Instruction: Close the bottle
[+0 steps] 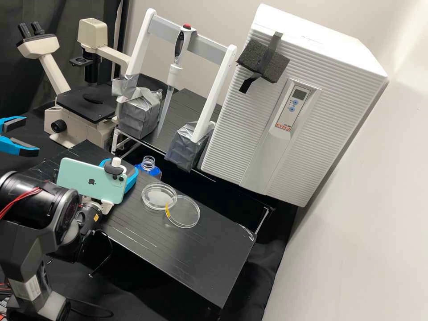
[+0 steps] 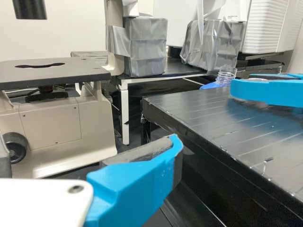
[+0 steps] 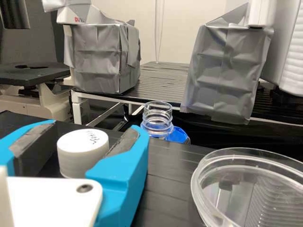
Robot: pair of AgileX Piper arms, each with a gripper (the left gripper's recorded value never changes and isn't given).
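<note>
A big white ribbed cabinet (image 1: 312, 111) stands behind the black bench (image 1: 187, 249). The left gripper (image 1: 30, 136) hangs off the bench's left side, fingers spread wide. The right gripper (image 1: 118, 173) is clamped on the white cap (image 1: 116, 161), just beside the uncapped bottle (image 1: 148, 164) at the bench's far edge.

Bright, even, diffuse; no hard shadows anywhere. Plain white wall (image 1: 379, 200) at right close to clipping up top, with soft grey falloff just right of white ribbed box-shaped cabinet (image 1: 249, 133). Black cloth backdrop (image 1: 9, 58) at far left crushed to near-black, same under black slatted bench top (image 1: 187, 249). Broad pale sheen on slats in left wrist view, strongest toward far right. Small specular glints on rim of clear round plastic petri dish (image 3: 251, 189) and neck of clear open bottle with blue liquid (image 3: 157, 116). Flat matte light on white cylindrical bottle cap (image 3: 81, 151) and grey tape-wrapped blocks (image 3: 102, 56). Cabinet verticals leaning hard in high view: wide-angle tilt.
</note>
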